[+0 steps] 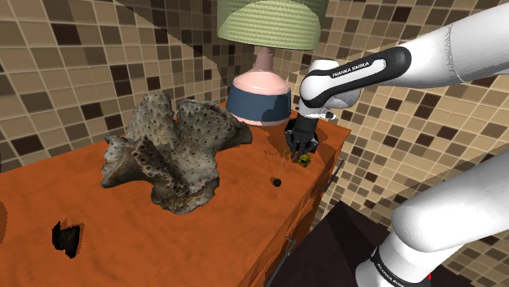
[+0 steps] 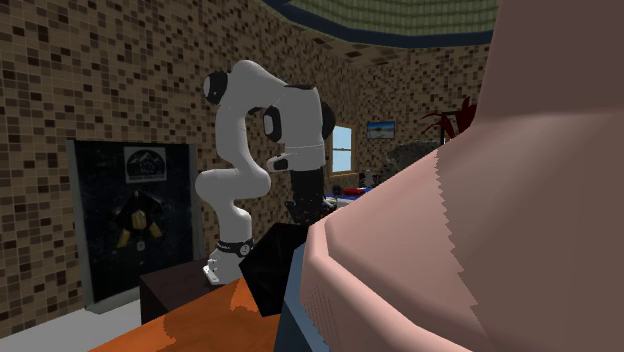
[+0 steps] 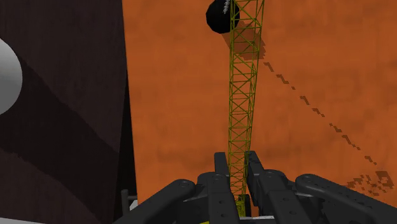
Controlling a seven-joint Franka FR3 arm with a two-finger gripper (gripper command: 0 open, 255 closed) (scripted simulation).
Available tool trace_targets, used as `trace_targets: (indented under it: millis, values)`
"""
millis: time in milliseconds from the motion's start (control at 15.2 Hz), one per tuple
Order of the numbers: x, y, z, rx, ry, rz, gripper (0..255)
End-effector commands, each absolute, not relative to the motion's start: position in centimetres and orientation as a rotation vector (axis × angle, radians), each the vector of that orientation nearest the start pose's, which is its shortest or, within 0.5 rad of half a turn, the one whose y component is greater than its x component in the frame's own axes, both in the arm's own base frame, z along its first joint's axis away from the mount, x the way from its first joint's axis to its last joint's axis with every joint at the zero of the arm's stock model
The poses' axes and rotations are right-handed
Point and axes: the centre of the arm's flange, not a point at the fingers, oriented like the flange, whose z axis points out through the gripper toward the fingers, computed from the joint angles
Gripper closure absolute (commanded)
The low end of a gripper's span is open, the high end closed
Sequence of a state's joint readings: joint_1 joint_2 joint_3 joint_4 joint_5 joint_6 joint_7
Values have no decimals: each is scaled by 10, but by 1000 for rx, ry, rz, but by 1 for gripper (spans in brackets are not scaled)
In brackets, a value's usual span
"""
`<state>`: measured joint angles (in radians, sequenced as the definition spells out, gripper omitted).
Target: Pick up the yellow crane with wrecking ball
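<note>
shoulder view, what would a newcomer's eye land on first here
A big grey pitted rock sits on the orange cabinet top, with a lamp behind it. To the shoulder view's right of it, the black gripper clasps a thin yellow crane with a black ball at its far end.

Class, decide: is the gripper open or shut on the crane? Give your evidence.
Shut on the crane: both black fingers clasp its yellow lattice boom between them.

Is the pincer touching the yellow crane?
Touching. In the wrist view the pincer clasps the yellow crane by its lattice boom, one black finger pressed against each side.
</note>
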<state>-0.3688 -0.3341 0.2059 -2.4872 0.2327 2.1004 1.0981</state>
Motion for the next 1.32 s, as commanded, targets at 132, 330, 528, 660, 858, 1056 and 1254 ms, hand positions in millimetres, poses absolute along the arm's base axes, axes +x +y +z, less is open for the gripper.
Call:
trace_targets:
  millis: [132, 330, 528, 660, 858, 1056, 1254]
  values:
    - [420, -58, 402, -2331, 1959, 164, 255]
    - [421, -58, 413, -2332, 1959, 164, 255]
    - [421, -58, 429, -2332, 1959, 164, 255]
    - [421, -58, 440, -2332, 1959, 164, 255]
    - [421, -58, 456, -2332, 1959, 164, 255]
    - [421, -58, 472, -2332, 1959, 164, 255]
    - [421, -58, 483, -2332, 1959, 164, 255]
